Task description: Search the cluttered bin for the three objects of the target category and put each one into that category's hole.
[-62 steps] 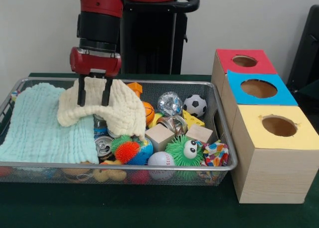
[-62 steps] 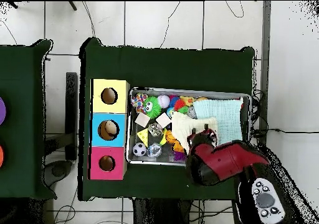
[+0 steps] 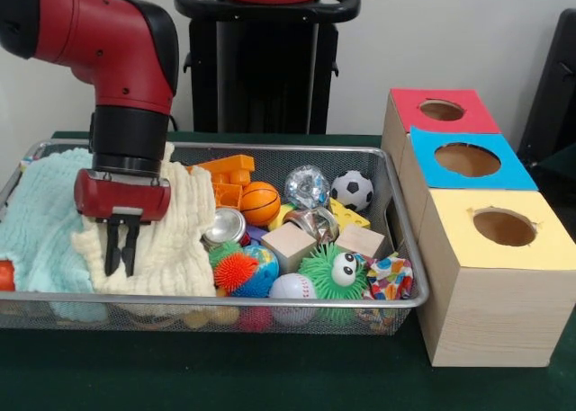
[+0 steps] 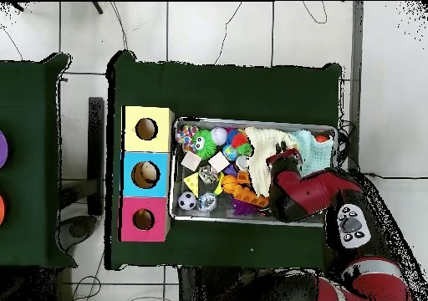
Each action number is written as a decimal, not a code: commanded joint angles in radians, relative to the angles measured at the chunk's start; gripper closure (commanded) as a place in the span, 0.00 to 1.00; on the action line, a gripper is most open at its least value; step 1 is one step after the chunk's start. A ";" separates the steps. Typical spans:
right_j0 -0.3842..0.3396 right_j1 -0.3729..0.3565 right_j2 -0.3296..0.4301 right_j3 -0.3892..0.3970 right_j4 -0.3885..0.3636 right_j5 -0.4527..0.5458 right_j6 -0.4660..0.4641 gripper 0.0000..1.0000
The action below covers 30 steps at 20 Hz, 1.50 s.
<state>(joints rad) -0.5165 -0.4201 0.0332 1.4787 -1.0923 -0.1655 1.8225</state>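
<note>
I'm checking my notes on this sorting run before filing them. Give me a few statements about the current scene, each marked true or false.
1. The red and black gripper hangs over the cream waffle-weave cloth inside the silver wire-mesh basket. True.
2. The black-and-white soccer ball lies in the round hole of the red-topped wooden box. False: it lies in the basket.
3. The orange basketball is in plain sight. True.
4. The green fuzzy googly-eyed ball sits against the basket's far wall. False: it sits at the near wall.
5. The gripper's fingers are spread wide. False: they are close together.
</note>
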 commanded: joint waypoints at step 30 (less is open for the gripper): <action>0.212 -0.084 -0.061 0.450 0.519 0.235 0.220 1.00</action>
<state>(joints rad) -0.3133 -0.5012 -0.0332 1.7779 -0.6729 -0.0066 1.8229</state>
